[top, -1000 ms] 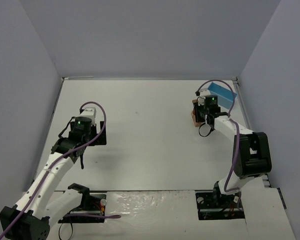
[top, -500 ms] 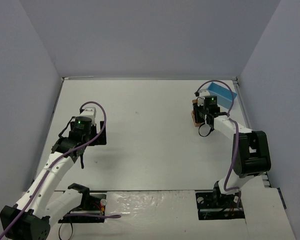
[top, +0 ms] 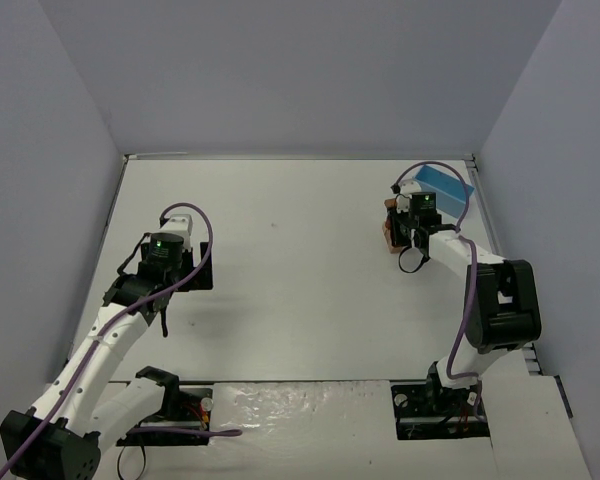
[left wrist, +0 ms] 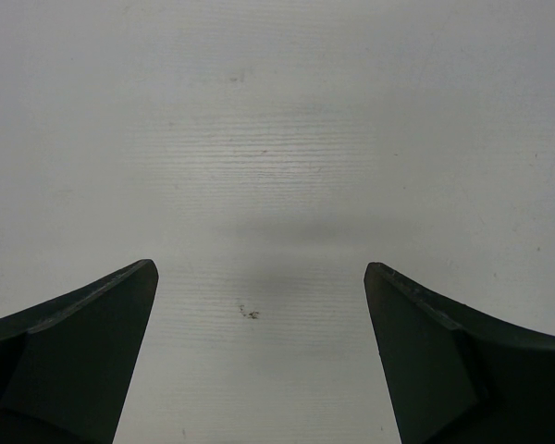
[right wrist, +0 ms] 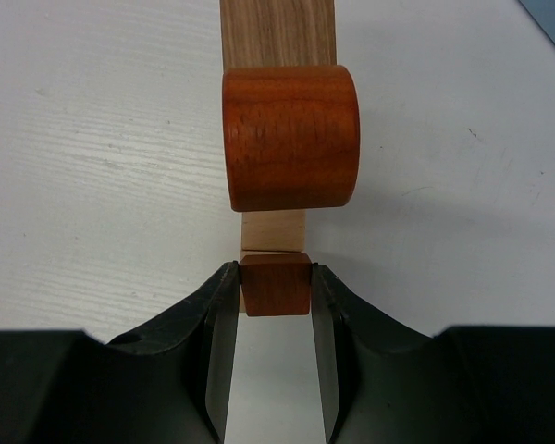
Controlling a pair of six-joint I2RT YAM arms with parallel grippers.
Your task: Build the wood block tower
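The tower point(top: 389, 228) stood near the desk's point(top: 280, 200) far right corner. The right gripper point(right wrist: 276, 294) was clamped on a small block point(right wrist: 276, 287) touching it. Releasing well meant seating it square, then opening slowly. The left gripper point(left wrist: 259, 287) hung with jaws apart.

Light is soft and even, coming from above. The white tabletop point(top: 300, 250) looks bright, without glare. Shadows on it are faint and short. In wrist views the jaws are very dark
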